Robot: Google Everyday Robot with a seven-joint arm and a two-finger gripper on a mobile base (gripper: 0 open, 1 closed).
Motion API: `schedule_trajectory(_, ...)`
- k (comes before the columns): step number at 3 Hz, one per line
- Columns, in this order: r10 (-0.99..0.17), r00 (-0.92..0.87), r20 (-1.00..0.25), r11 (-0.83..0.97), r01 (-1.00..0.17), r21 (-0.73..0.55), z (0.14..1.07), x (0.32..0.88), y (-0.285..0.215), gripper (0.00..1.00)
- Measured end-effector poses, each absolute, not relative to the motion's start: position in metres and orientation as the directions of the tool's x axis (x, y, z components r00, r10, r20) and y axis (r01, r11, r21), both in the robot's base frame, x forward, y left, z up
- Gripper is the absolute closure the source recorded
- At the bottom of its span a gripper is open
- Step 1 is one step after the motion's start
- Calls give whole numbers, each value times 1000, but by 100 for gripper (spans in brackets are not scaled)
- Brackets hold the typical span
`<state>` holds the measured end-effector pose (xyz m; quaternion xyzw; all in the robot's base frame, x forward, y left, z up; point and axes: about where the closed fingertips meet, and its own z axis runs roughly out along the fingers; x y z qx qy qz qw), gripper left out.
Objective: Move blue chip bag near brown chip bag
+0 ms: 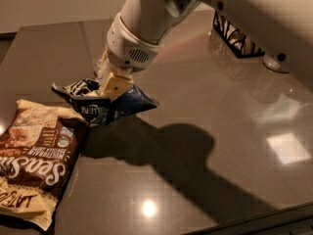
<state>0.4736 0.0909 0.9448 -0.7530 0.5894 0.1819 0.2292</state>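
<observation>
1. The gripper (110, 88) sits over the left-centre of the table (220, 131). The arm comes down to it from 1 o'clock.
2. Hand state: jaws part-open and still opening, letting go of the top crease of the blue chip bag (105, 109). One cream pad (116, 83) shows flat against the foil. Nothing else is in the grip.
3. The blue chip bag is directly under the gripper, long axis roughly 9-to-3, right tip a bit lower. I can't tell if its underside clears the table or rests on it.
4. Key relation: the brown chip bag (39, 155) lies at 7–8 o'clock from the gripper, flat, long axis about 1-to-7. Its upper-right corner is just beside the blue bag's lower-left edge. Touching or a hair apart, can't tell.
5. Judgement: "near" looks met, or as good as. What's left is probably finishing the release, not more travel. Pushing further toward 8 o'clock risks riding up onto the brown bag.
6. Risk: light crinkled foil may cling to a pad or flop over on release.
7. The wire basket (234, 35) is at 2 o'clock from the gripper, well apart, so not a factor.
</observation>
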Motion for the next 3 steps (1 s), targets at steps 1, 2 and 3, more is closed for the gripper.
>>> schedule_trajectory(1,-805,241,-543,-202,-970,-132,945,473,91,36)
schedule_trajectory(2,-804,244,-542,-204,-970,-134,946,472,93,12)
schedule_trajectory(3,-804,247,-541,-206,-969,-135,946,471,94,0)
